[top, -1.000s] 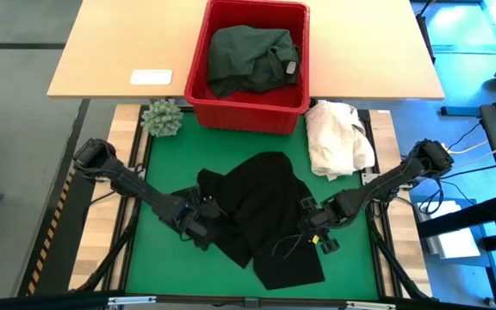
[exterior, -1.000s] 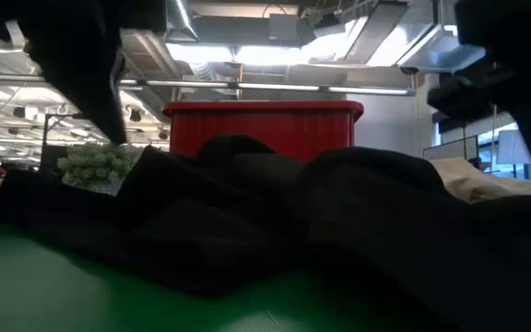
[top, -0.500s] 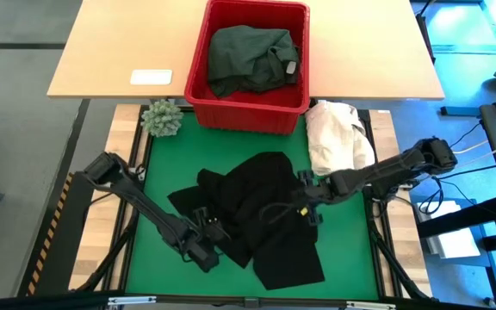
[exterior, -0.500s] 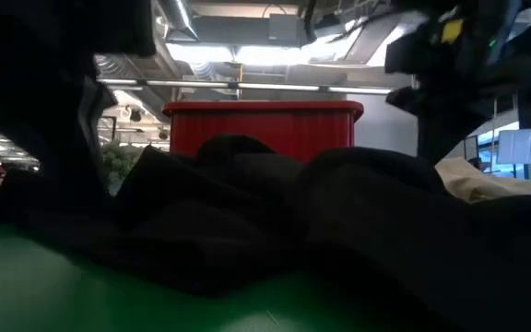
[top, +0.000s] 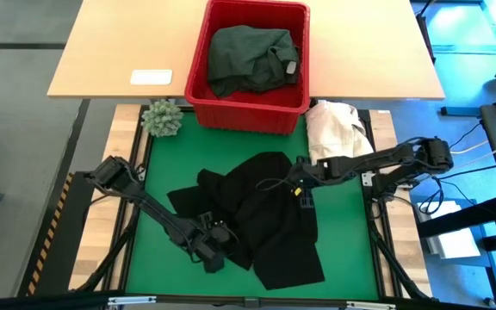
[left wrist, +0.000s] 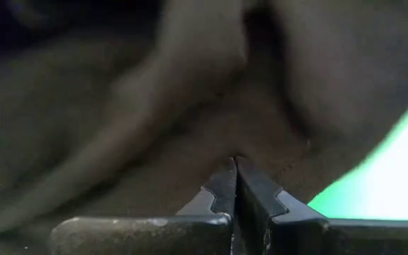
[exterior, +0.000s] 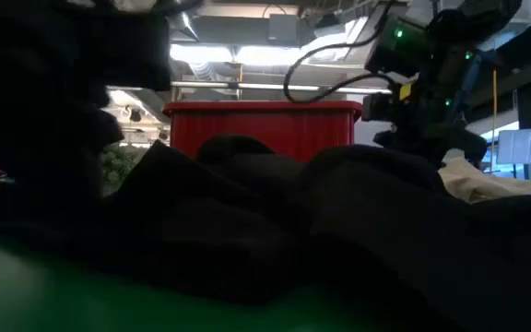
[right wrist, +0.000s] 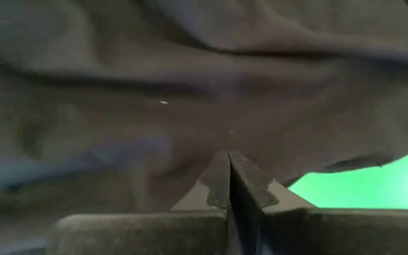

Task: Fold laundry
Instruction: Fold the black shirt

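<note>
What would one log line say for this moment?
left gripper: shut, at black garment's near-left edge | right gripper: shut, over garment

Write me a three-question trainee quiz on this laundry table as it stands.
1. True or false: the red basket is empty.
2. What lies beside the black garment on the right arm's side? A) cream-white cloth B) a blue towel C) a shoe
3. Are the fingers of the left gripper and right gripper open or shut?

Key
1. False: a dark green garment lies in it.
2. A, the cream-white cloth.
3. Shut, both over the black garment.
</note>
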Robot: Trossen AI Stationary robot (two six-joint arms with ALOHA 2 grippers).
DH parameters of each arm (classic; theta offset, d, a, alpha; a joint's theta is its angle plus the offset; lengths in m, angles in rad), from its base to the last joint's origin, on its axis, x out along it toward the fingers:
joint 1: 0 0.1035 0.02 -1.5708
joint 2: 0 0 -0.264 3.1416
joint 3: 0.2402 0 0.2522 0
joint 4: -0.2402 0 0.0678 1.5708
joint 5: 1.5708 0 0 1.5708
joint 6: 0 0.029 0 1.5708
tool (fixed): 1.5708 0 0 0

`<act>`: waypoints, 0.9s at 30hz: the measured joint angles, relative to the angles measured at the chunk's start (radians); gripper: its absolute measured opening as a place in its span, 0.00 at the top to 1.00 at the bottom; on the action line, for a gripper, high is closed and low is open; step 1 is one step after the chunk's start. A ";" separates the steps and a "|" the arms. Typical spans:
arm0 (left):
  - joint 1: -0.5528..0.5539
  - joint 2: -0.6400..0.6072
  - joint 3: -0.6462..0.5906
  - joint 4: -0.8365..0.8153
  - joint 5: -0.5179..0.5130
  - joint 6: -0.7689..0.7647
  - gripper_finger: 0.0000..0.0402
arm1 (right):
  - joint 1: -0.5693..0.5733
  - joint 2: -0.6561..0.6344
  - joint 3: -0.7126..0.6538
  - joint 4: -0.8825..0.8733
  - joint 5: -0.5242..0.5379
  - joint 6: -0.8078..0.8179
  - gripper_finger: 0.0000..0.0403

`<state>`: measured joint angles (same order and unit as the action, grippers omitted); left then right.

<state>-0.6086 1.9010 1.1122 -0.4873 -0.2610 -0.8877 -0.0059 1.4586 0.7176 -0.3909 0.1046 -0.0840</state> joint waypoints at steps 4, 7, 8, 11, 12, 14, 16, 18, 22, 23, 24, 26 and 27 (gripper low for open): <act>-0.026 0.000 0.000 0.020 0.112 -0.009 1.00 | -0.027 0.000 -0.019 0.008 0.000 0.000 1.00; -0.051 0.000 0.000 0.022 0.203 -0.057 1.00 | -0.036 0.000 -0.035 0.008 0.063 0.002 1.00; -0.061 0.000 0.000 0.021 0.236 -0.076 1.00 | -0.036 0.000 -0.039 0.007 0.095 0.004 1.00; -0.097 0.001 0.000 0.018 0.339 -0.135 1.00 | -0.036 0.000 -0.046 -0.007 0.151 0.006 1.00; -0.110 0.001 0.000 0.015 0.369 -0.157 1.00 | -0.036 0.000 -0.046 -0.012 0.159 0.005 1.00; -0.135 0.002 0.000 0.006 0.420 -0.204 1.00 | -0.036 0.000 -0.046 -0.022 0.176 0.005 1.00; -0.161 0.002 -0.001 -0.007 0.470 -0.254 1.00 | -0.036 0.000 -0.046 -0.034 0.198 0.006 1.00; -0.186 0.002 -0.001 -0.027 0.521 -0.300 1.00 | -0.036 0.000 -0.046 -0.050 0.226 0.006 1.00; -0.220 -0.001 -0.001 -0.116 0.568 -0.360 1.00 | -0.036 0.000 -0.046 -0.064 0.252 0.007 1.00; -0.224 -0.001 -0.001 -0.139 0.567 -0.365 1.00 | -0.035 -0.002 -0.046 -0.064 0.248 0.008 1.00; -0.226 -0.001 -0.001 -0.154 0.565 -0.367 1.00 | -0.033 -0.005 -0.046 -0.064 0.240 0.011 1.00; -0.227 -0.001 -0.001 -0.168 0.557 -0.361 1.00 | -0.033 -0.014 -0.043 -0.063 0.195 0.029 1.00; -0.227 -0.001 -0.001 -0.172 0.549 -0.355 1.00 | -0.033 -0.017 -0.038 -0.061 0.160 0.034 1.00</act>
<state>-0.8352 1.8996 1.1110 -0.6592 0.2884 -1.2431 -0.0391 1.4414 0.6797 -0.4516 0.2645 -0.0495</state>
